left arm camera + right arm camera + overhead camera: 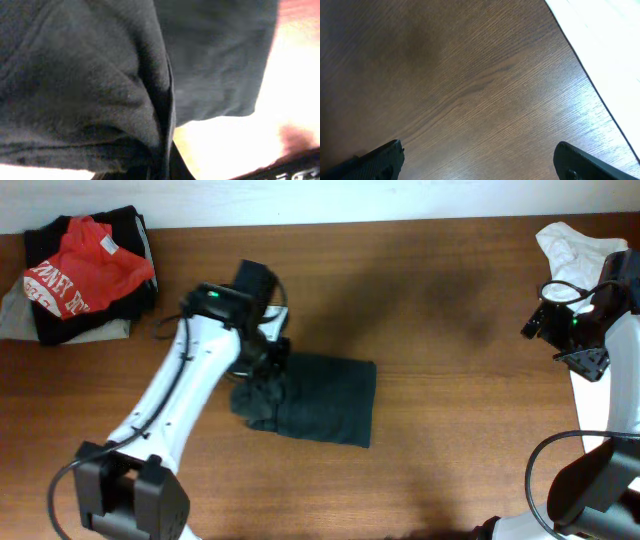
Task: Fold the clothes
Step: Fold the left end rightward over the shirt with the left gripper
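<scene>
The clothes (320,398) are a dark charcoal-green garment lying folded into a rough rectangle on the wooden table (450,410), left of centre. Its left end is bunched up. My left gripper (264,370) is lifting that bunched end above the table, shut on a fold of it. In the left wrist view the dark fabric (100,85) fills about two thirds of the picture, and the fingertips show at the bottom edge. My right gripper (477,160) stands wide open over bare wood at the far right of the table, holding nothing, far from the garment.
A pile of garments with a red T-shirt (85,270) on top lies at the back left corner. A white cloth (575,245) lies at the back right, close behind the right arm. The table's edge (590,85) runs near the right gripper.
</scene>
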You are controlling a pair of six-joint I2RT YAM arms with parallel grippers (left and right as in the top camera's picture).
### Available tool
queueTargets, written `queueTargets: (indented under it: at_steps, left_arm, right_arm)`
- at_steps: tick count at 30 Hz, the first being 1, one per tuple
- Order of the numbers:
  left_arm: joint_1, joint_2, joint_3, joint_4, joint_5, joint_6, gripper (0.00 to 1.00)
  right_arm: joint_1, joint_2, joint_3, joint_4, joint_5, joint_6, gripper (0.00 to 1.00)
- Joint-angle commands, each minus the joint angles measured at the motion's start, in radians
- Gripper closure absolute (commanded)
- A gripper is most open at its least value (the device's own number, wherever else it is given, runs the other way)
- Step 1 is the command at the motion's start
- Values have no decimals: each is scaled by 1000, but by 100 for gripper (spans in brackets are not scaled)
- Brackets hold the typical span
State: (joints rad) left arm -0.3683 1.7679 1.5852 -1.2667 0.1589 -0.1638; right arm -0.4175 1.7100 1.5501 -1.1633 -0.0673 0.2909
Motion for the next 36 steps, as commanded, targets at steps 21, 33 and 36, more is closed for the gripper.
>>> queueTargets:
  at_steps: [21, 33, 36]
  left_arm:
    - [-295, 37, -209, 376, 10, -121, 75]
    - [-240, 17, -60, 291, -91, -71, 39]
    - [-197, 50, -60, 170, -120, -75, 25]
  right_arm:
    - [-3, -2, 4, 0, 20, 2, 1]
    - [-3, -2, 4, 0, 20, 2, 1]
    - [-3, -2, 4, 0, 20, 2, 1]
